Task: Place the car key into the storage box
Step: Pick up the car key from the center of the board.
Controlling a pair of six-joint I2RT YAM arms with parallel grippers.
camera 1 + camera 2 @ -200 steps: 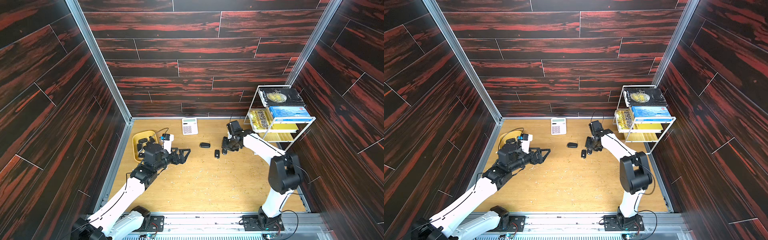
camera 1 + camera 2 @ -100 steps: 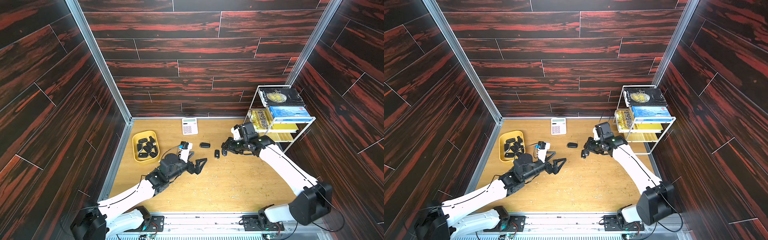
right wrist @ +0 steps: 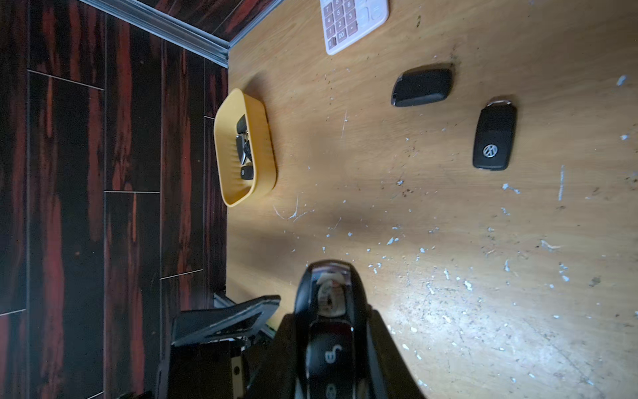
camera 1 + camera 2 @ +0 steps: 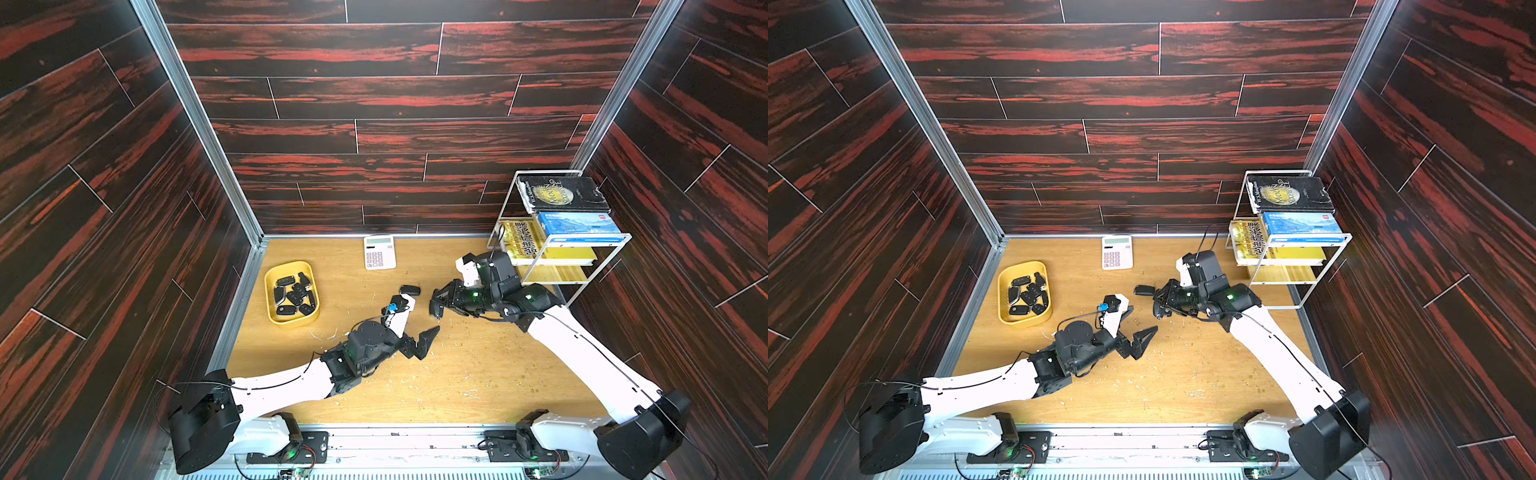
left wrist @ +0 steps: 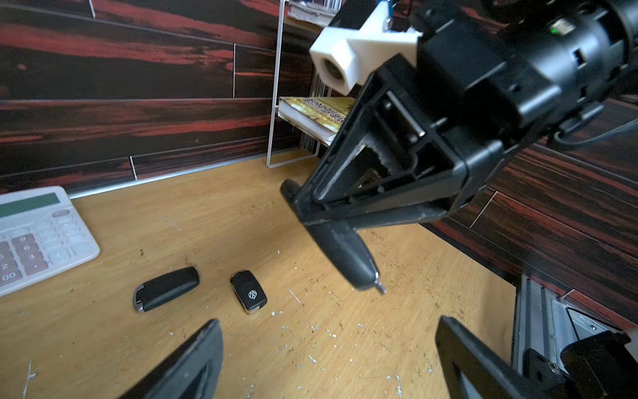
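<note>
My right gripper [image 4: 436, 306] is shut on a black car key [image 3: 329, 311], held off the table with its metal tip pointing down [image 5: 345, 255]. Just below and in front of it, my left gripper [image 4: 426, 343] stands open with nothing between its fingers [image 5: 328, 321]. The storage box [image 4: 291, 264], a yellow tray against the left wall, holds several black keys in both top views [image 4: 1022, 264]. Two more keys lie on the wood: a long one [image 5: 167, 288] and one with a round logo [image 5: 249, 291].
A white calculator [image 4: 379, 252] lies by the back wall. A white wire book rack [image 4: 557, 232] with books stands at the back right, close behind my right arm. Small white flecks litter the wooden table [image 4: 478, 374].
My left arm has swung from the yellow box to the table's middle, still open. My right arm has pulled back from the loose keys, carrying one key raised off the wood.
</note>
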